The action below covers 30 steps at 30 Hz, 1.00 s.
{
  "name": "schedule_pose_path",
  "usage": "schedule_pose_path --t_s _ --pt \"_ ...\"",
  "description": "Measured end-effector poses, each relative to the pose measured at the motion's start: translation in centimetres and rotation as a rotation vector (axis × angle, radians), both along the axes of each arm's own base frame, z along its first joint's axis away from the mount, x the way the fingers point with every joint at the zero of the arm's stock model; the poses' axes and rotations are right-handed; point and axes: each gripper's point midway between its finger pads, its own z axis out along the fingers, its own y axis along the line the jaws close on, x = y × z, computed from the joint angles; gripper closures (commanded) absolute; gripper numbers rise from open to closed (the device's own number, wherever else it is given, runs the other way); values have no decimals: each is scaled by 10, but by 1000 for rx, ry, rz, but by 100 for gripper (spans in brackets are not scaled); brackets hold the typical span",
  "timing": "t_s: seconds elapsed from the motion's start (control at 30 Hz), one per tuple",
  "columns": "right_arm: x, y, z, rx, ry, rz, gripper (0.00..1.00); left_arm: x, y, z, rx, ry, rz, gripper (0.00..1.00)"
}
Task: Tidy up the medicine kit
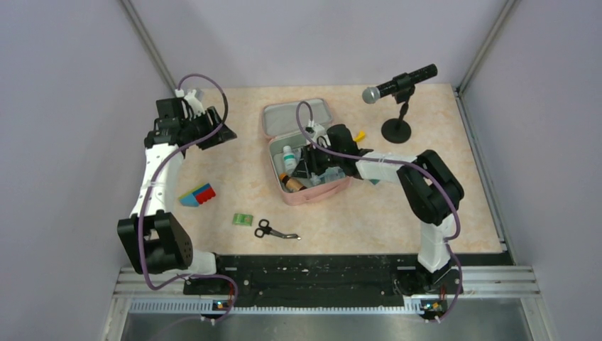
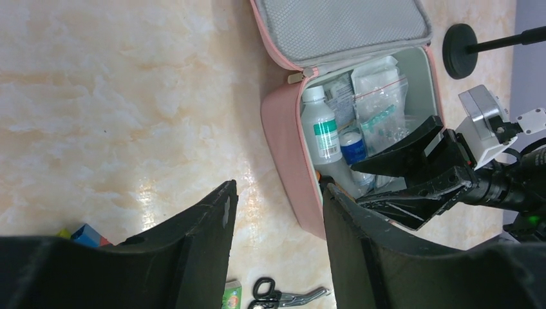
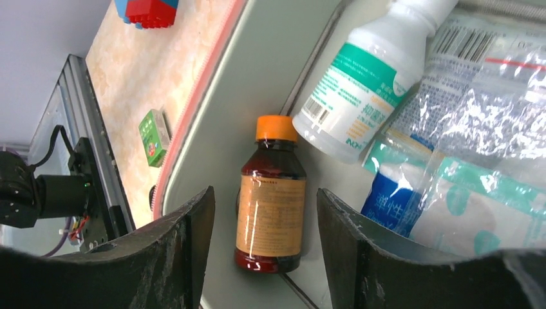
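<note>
The medicine kit [image 1: 307, 196], a pink zip case, lies open mid-table with its lid [image 1: 292, 116] flat behind it. Inside are a brown bottle with an orange cap [image 3: 270, 206], a white bottle with a green label [image 3: 360, 90], a blue roll [image 3: 391, 193] and clear plastic packets [image 3: 489, 96]. My right gripper [image 3: 264, 191] is open inside the case, its jaws either side of the brown bottle and apart from it. My left gripper [image 2: 277, 193] is open and empty, high at the table's back left [image 1: 213, 135], looking down at the kit's pink wall [image 2: 286, 148].
Black-handled scissors [image 1: 273, 231], a small green box [image 1: 243, 219] and a red, blue and green block [image 1: 198, 195] lie in front of and left of the kit. A microphone on a stand [image 1: 397, 89] stands back right. A small yellow item [image 1: 360, 133] lies by the kit.
</note>
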Motion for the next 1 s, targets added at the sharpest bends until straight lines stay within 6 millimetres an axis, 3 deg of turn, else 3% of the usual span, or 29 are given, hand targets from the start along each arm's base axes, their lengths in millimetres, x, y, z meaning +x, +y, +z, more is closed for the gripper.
schedule_pose_path --t_s 0.17,0.27,0.43,0.53,0.63,0.73,0.9,1.0 --pt "6 -4 12 2 -49 7 38 11 -5 -6 -58 18 6 42" --pt "9 -15 37 -5 -119 4 37 23 -12 -18 -107 63 3 42" --pt "18 -55 94 -102 -368 -64 33 50 -24 -36 -121 82 -20 41" --pt "10 -85 114 -176 -472 -94 32 68 -30 -47 -142 85 -16 41" --pt "-1 -114 107 -255 -479 -116 31 88 -33 -65 -168 106 -4 41" --pt "-18 -139 82 -331 -428 -99 31 96 -32 -85 -163 145 -8 43" --pt "-57 -161 57 -392 -384 -8 38 77 -34 -85 -96 133 -131 46" --pt "-78 -167 58 -381 -427 66 46 42 -35 -73 -15 52 -249 46"
